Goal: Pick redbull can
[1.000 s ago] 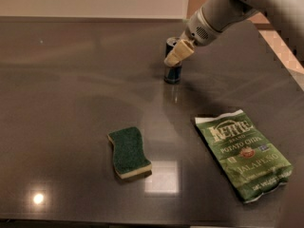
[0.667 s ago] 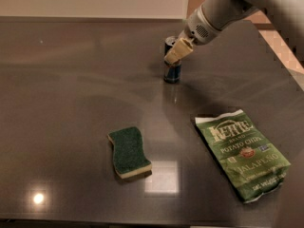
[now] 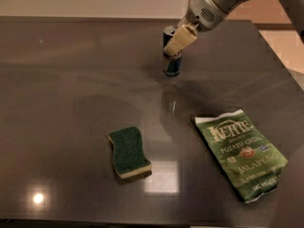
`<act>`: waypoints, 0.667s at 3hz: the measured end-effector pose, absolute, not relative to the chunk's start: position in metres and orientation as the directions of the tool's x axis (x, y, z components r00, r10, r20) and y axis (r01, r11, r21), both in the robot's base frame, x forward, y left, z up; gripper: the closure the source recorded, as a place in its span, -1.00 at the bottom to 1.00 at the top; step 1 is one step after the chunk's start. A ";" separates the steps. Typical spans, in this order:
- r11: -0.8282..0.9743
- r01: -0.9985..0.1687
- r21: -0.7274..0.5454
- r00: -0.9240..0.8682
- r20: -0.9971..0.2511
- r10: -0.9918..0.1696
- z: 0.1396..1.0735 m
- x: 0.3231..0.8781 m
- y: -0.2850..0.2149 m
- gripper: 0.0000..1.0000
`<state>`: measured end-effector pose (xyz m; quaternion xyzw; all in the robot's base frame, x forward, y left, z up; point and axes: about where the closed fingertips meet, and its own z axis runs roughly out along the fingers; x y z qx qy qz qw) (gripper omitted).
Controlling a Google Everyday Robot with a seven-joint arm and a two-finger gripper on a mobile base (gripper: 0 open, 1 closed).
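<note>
The redbull can [image 3: 171, 63] is a slim dark blue and silver can held upright just above the far middle of the dark table [image 3: 71, 89]. My gripper [image 3: 176, 41] comes down from the upper right and sits around the can's upper part. One pale finger [image 3: 181, 39] lies across the can's front and the other is hidden behind it. The gripper looks shut on the can. The can's base is just above the tabletop, with its reflection below it.
A green Kettle jalapeño chip bag [image 3: 240, 151] lies flat at the right front. A green and yellow sponge [image 3: 129, 152] lies at the middle front. The table's right edge [image 3: 280, 61] runs close to the arm.
The gripper has moved a little up and away, and the can's base sits slightly higher in view. The sponge and chip bag have not moved.
</note>
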<state>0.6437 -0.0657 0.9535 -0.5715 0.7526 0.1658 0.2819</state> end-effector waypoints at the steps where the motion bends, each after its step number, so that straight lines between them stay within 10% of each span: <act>1: 0.218 -0.972 -0.092 -0.114 -0.625 -0.772 1.013 0.617 -0.069 1.00; 2: 0.218 -0.972 -0.092 -0.114 -0.625 -0.772 1.013 0.617 -0.069 1.00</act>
